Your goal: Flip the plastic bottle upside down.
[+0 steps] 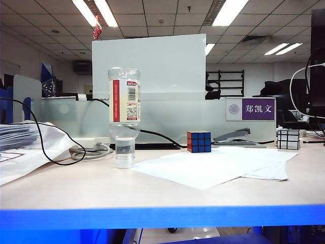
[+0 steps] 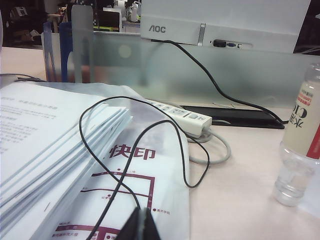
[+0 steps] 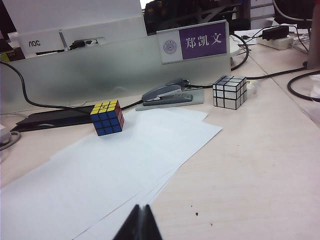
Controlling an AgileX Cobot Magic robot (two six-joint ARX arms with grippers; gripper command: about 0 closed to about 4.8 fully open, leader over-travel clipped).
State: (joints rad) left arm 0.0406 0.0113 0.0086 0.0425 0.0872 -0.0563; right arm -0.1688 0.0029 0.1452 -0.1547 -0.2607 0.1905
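The plastic bottle [image 1: 124,116] stands neck down on the desk, left of centre in the exterior view, clear with a white label and a red stripe. It also shows in the left wrist view [image 2: 301,145], neck resting on the desk. My left gripper [image 2: 141,212] is shut and empty over a plastic-wrapped paper stack, well away from the bottle. My right gripper [image 3: 141,208] is shut and empty above the white paper sheets [image 3: 100,175]. Neither gripper appears in the exterior view.
A coloured Rubik's cube [image 1: 198,141], a stapler [image 1: 232,136] and a silver mirror cube [image 1: 288,139] sit behind the sheets. A paper stack [image 2: 45,150], black cable [image 2: 165,125] and power strip [image 2: 185,118] lie at the left. A frosted divider [image 1: 167,119] and monitor stand behind.
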